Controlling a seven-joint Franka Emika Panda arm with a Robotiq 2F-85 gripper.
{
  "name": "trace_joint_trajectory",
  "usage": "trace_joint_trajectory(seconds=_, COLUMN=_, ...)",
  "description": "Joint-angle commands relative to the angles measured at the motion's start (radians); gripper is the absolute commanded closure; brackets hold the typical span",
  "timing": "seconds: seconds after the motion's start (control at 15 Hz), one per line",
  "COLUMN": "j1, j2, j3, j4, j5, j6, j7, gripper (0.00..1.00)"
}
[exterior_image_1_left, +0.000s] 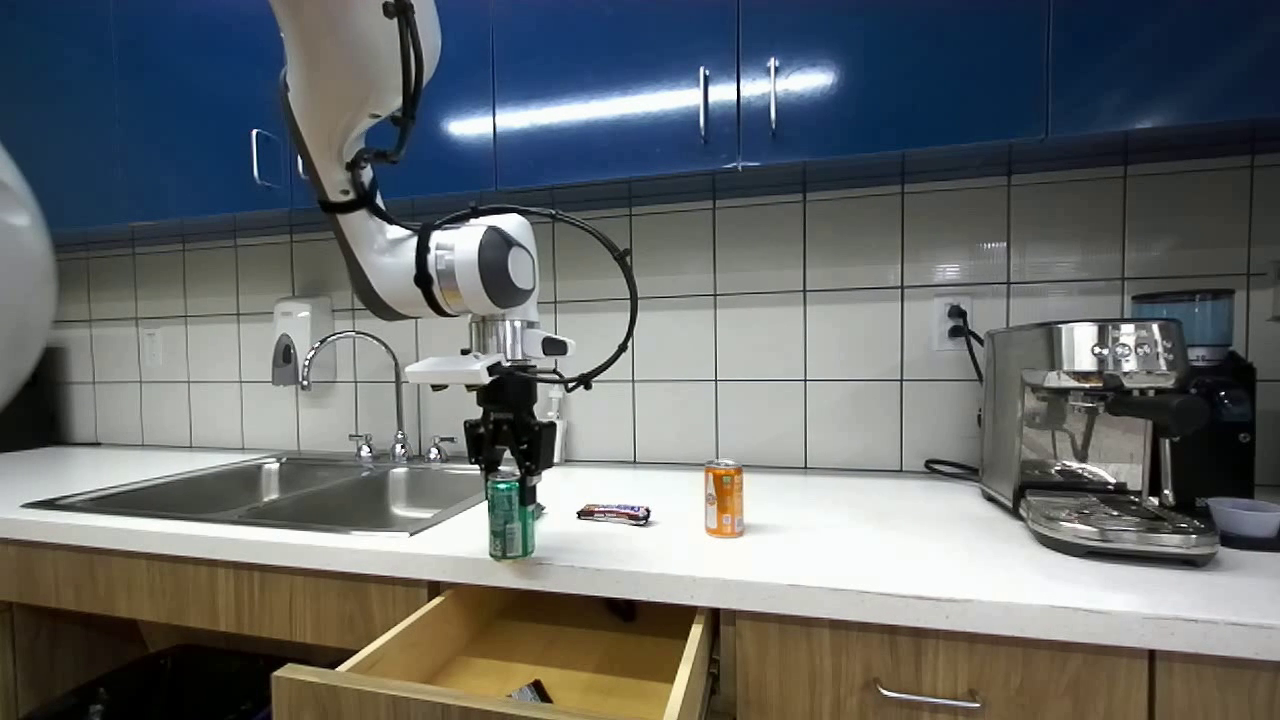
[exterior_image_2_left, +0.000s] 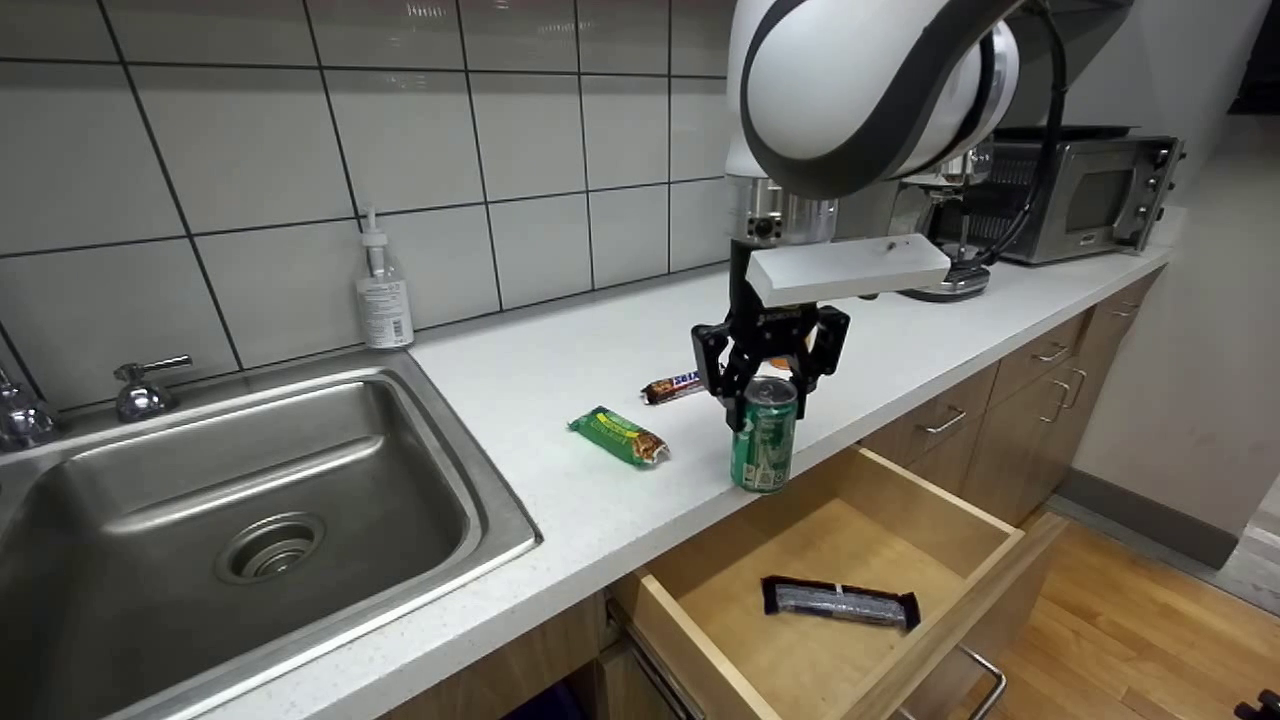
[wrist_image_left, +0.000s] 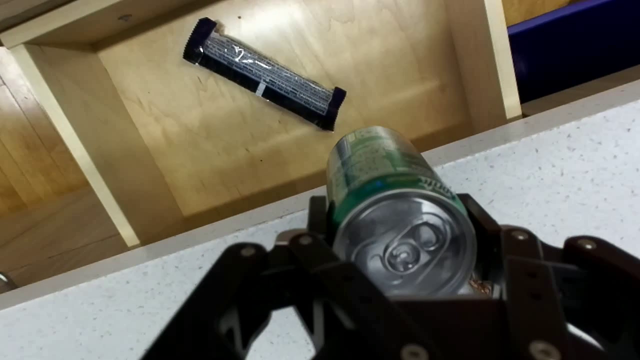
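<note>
Jaws are gripping the green can (exterior_image_2_left: 766, 448), set to its width — upright, near the counter edge (exterior_image_1_left: 800, 601); dark bar (exterior_image_2_left: 842, 603) is lying in the drawer (exterior_image_2_left: 830, 540).

From where I'm standing, gripper (exterior_image_1_left: 511, 487) is pointing down, fingers (exterior_image_2_left: 735, 408) clamping upper part of green can (exterior_image_2_left: 764, 455) from both sides; wrist (exterior_image_1_left: 505, 268) is hanging above the can, white arm (exterior_image_1_left: 350, 90) slanting down toward it.

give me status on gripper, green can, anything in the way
Gripper closed around green can. Upright at front edge of counter, raised or not unclear. Dark-wrapped bar in open drawer below.
</note>
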Motion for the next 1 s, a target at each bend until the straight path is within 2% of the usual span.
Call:
trace_joint_trajectory(seconds=0.0, j1=0.003, j2=-0.06, j3=0.015, j4=-0.058, j5=-0.036, j6=0.023, j7=0.02, gripper=0.62)
trace_joint_trajectory(seconds=0.93, j1=0.006, j2=-0.049, j3=0.017, j4=-0.101, j5=-0.051, j6=0.072, j7=0.024, gripper=0.62)
